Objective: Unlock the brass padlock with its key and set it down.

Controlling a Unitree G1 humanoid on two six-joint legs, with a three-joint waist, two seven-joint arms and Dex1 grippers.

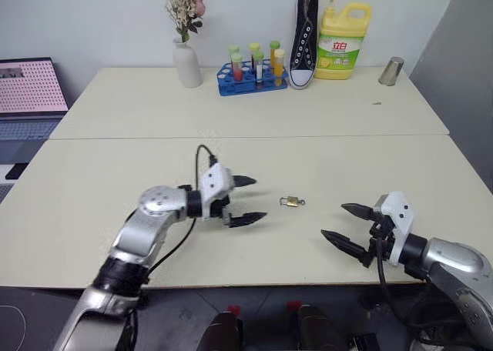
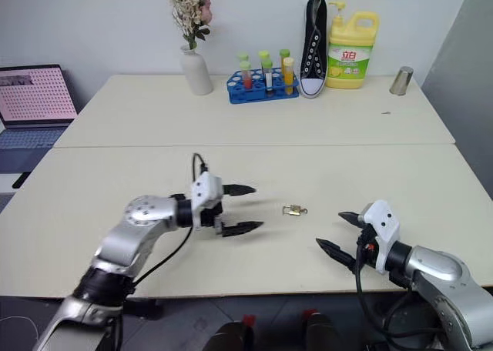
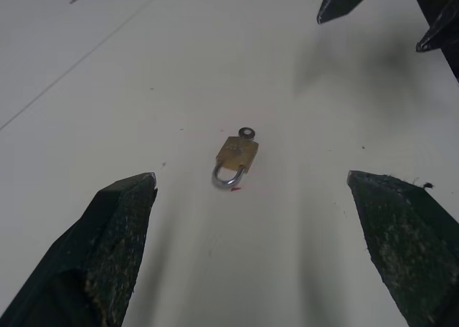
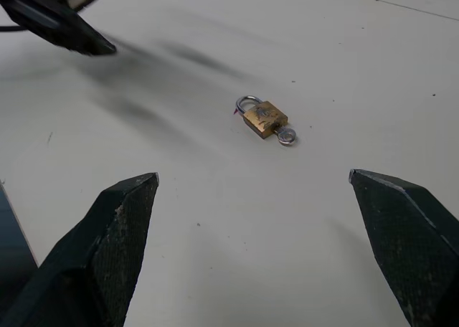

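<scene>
Padlock: the brass padlock (image 1: 290, 202) lies flat on the desk (image 1: 100, 205), between the two grippers and touching neither; its shackle looks shut.
Key: the key (image 3: 247, 133) sits in the end of the body opposite the shackle, its round head sticking out toward the right gripper.
Left gripper: the left gripper (image 1: 248, 200) hovers just beside the padlock, jaws wide apart, nothing between them.
Right gripper: the right gripper (image 1: 342, 225) waits near the key end, jaws likewise apart and empty.
Slip risk: the lock is tiny and lies flat, so a closing fingertip could skid it across the smooth desk.
Key risk: pinching the small head off-centre may pull the key out instead of turning it.
Collision risk: both grippers converge on one small spot, so their tips may knock together.
</scene>
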